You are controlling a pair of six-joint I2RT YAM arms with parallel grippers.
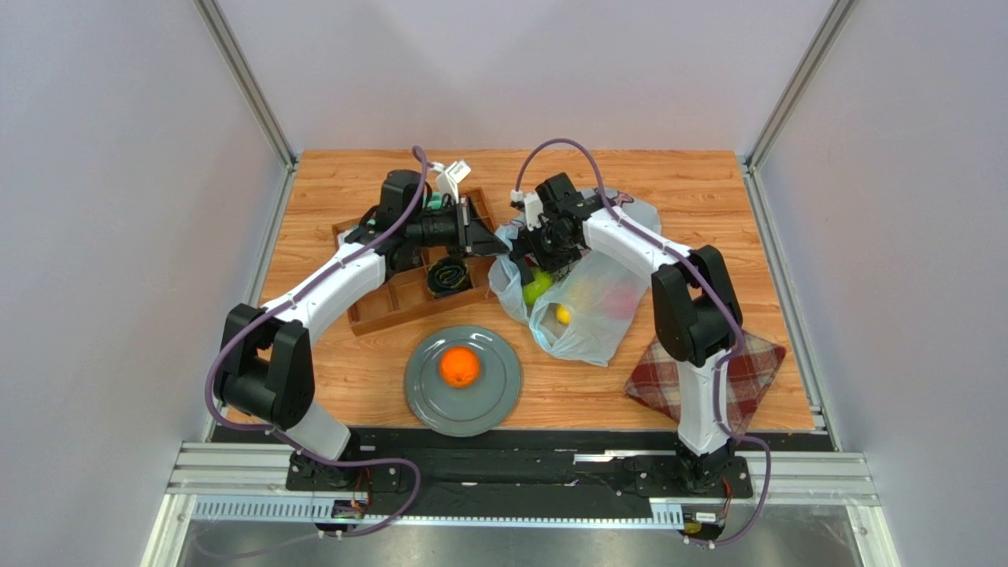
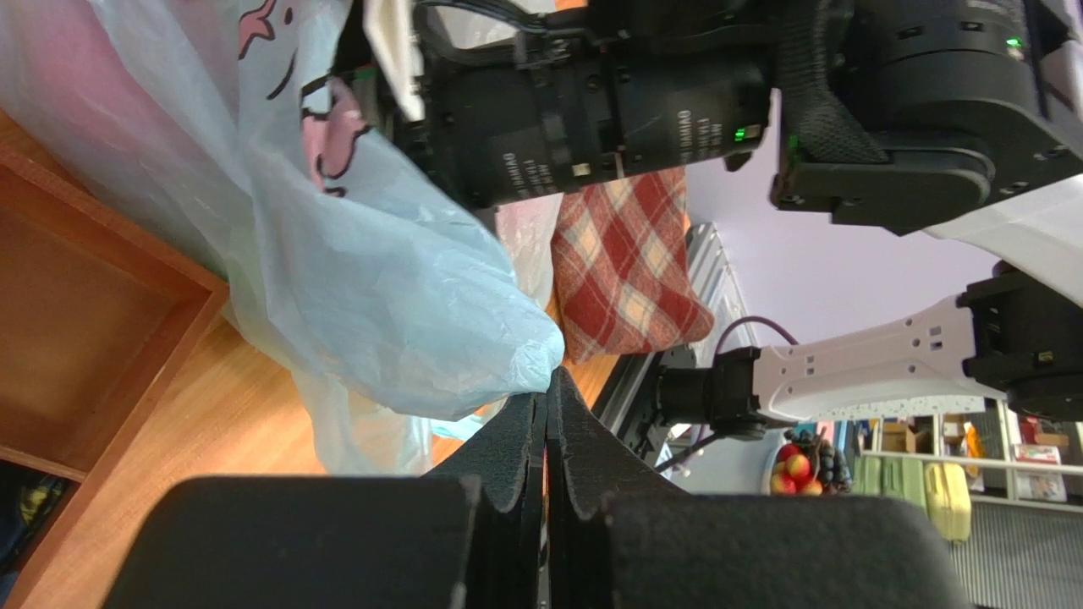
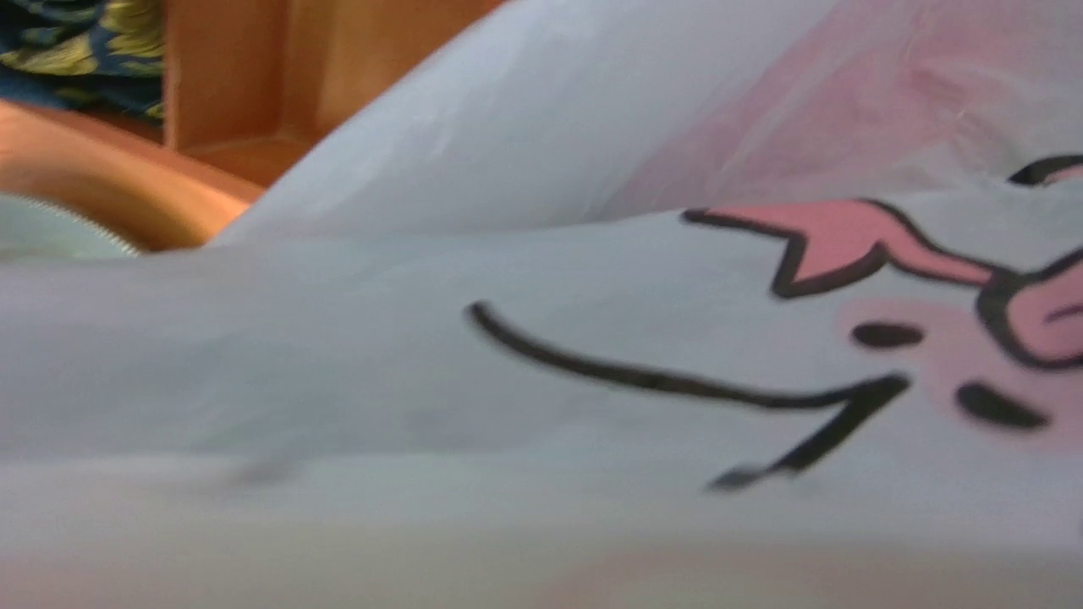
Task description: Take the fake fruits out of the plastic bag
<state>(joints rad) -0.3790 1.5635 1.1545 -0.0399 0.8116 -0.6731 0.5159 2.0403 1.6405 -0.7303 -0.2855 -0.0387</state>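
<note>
The pale-blue plastic bag [image 1: 588, 310] lies right of centre, its mouth toward the near left. Through it show a green fruit [image 1: 538, 287], a yellow fruit [image 1: 563, 314] and something red [image 1: 622, 300]. An orange [image 1: 459, 369] sits on the grey plate [image 1: 497, 402]. My left gripper [image 1: 499, 240] is shut, with its tips [image 2: 549, 387] pinching the bag's edge [image 2: 420, 317]. My right gripper [image 1: 542, 258] is down in the bag's mouth above the green fruit. In the right wrist view, printed bag film [image 3: 572, 381] fills the frame and hides its fingers.
A wooden compartment tray [image 1: 396, 298] stands left of the bag and holds a dark rolled item [image 1: 447, 278]. It also shows in the left wrist view [image 2: 89, 305]. A red plaid cloth [image 1: 757, 366] lies at the near right under the right arm. White walls close in three sides.
</note>
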